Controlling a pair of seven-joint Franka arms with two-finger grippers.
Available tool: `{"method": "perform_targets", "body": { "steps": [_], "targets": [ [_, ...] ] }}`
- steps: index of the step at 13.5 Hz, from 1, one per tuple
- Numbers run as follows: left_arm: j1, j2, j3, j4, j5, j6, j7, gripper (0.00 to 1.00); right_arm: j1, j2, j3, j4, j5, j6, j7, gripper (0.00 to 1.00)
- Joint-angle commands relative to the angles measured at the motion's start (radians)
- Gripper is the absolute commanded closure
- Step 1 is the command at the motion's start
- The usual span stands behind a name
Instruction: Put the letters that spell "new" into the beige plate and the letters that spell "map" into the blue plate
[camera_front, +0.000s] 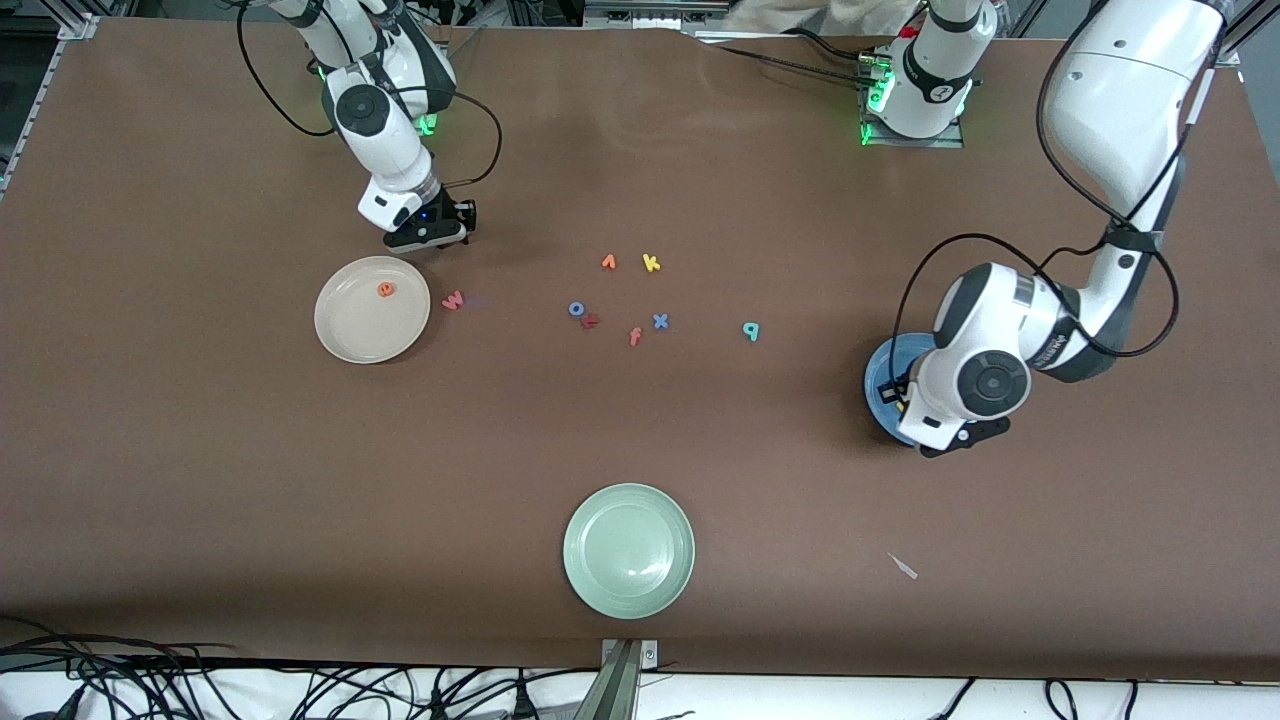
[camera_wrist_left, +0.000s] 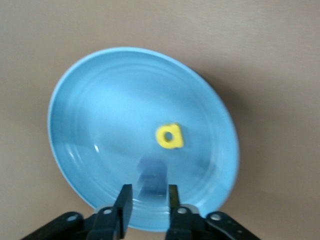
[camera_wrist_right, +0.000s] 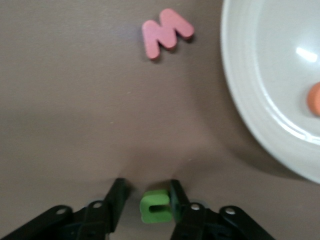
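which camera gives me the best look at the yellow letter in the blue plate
The left wrist view: the yellow letter lies flat and unobstructed in the blue plate. In the front view the left arm covers most of that plate, leaving only a yellow sliver. The right wrist view doesn't show it.

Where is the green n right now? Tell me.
The green n sits between the right gripper's fingers, on the table beside the beige plate, toward the right arm's end.

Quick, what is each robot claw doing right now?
Left gripper: open over the blue plate, holding nothing.
Right gripper: closing around the green n.
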Motion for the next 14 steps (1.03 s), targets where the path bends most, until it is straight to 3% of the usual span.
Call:
{"method": "perform_targets", "body": {
  "steps": [1,3,5,7,10,14],
  "targets": [
    [-0.006,-0.009,-0.019,-0.005,0.002,-0.009,0.013,0.00,-0.001,-0.035,0.026,-0.070,0.003,0.042,0.031,0.64],
    [-0.009,-0.015,-0.060,-0.002,-0.003,-0.033,0.011,0.00,-0.001,-0.036,0.025,-0.071,0.003,0.042,0.026,0.64],
    [-0.013,-0.017,-0.153,-0.001,-0.024,-0.050,0.005,0.00,-0.001,-0.038,0.025,-0.071,0.003,0.042,0.022,0.74],
    [-0.020,-0.003,-0.198,-0.013,-0.065,-0.043,0.002,0.00,-0.003,-0.047,0.025,-0.070,0.002,0.040,0.012,0.80],
    [-0.113,0.015,-0.203,-0.013,-0.076,-0.038,0.006,0.00,-0.003,-0.082,0.023,-0.053,0.003,-0.033,-0.012,0.84],
    [-0.196,0.098,-0.200,-0.018,-0.061,0.100,0.006,0.00,-0.003,-0.110,0.023,-0.039,0.003,-0.081,-0.012,0.85]
  ]
}}
